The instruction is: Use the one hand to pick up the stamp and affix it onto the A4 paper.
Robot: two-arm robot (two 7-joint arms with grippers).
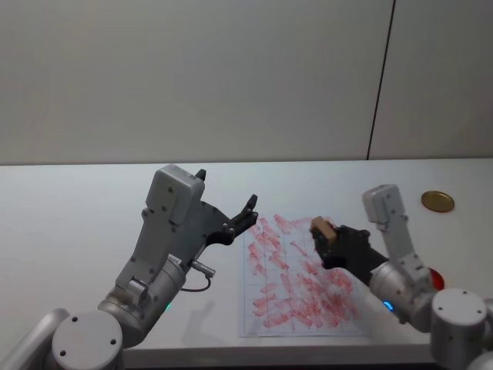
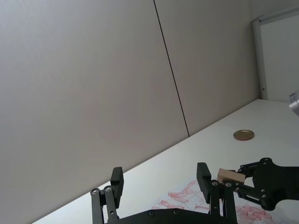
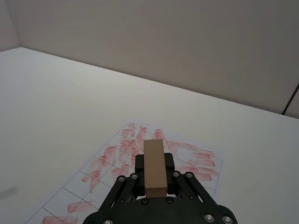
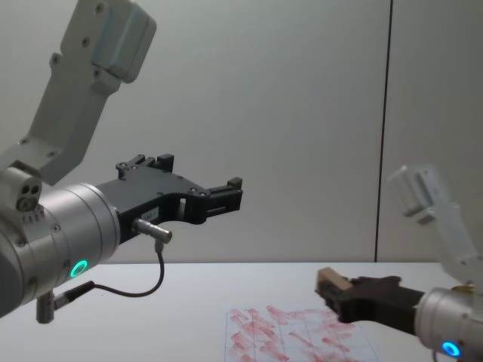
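The right pincer was closed on the stamp, one black finger on each side of the tan block. The stamp's end stuck out past the fingertips. In the head view it sat over the far right part of the paper. In the chest view it hung clear above the paper, not touching it, and its long side lay roughly level.

The paper lay flat on the white worktop, close to the near edge. Smeared red-pink marks covered most of its faint grid and were thickest toward its right and near side. A few squares along its left edge were bare.

The left pincer was held high, just left of the paper's far left corner. Its fingers were spread wide and held nothing. In the left wrist view they framed the wall and the worktop's far edge, with the stamp farther off.

A brass-coloured disc lay flat on the worktop, well apart from the paper, beyond its far right corner.
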